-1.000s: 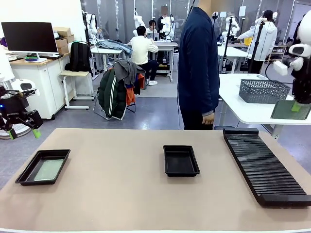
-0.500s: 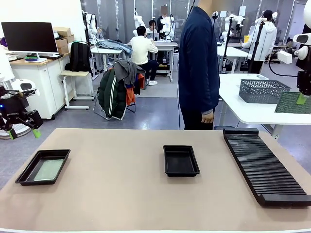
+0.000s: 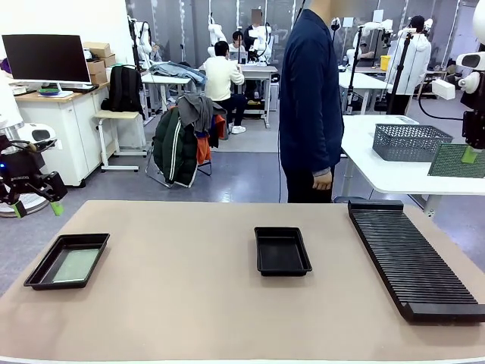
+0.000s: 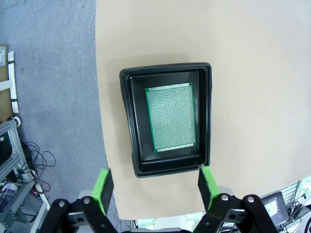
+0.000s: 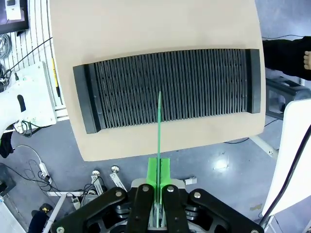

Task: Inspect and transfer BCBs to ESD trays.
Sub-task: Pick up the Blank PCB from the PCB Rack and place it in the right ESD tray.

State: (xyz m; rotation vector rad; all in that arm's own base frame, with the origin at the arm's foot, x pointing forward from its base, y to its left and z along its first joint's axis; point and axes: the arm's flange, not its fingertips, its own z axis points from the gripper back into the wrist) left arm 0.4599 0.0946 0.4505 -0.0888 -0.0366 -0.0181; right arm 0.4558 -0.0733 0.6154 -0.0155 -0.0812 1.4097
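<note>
A black ESD tray [image 3: 47, 265] lies at the table's left with a pale green BCB [image 3: 76, 265] flat inside it. A second ESD tray [image 3: 282, 251] sits in the middle with a bare floor. My left gripper [image 3: 34, 199] hovers open, above and left of the left tray. From the left wrist, the tray [image 4: 133, 126] and its BCB [image 4: 171, 117] lie below the open left gripper [image 4: 155, 188]. High at the far right, my right gripper [image 3: 471, 154] is shut on another BCB [image 3: 453, 161]. Seen edge-on, that BCB [image 5: 159, 124] rises from the right gripper [image 5: 158, 177].
A long black slotted rack [image 3: 413, 258] lies along the table's right side, directly below the right wrist [image 5: 167, 90]. A person in a dark jacket [image 3: 309, 98] stands at the far edge. A grey mesh basket [image 3: 411, 142] rests on a white table behind.
My right gripper has lifted the BCB higher and a little to the right, then held still. The left arm has not moved.
</note>
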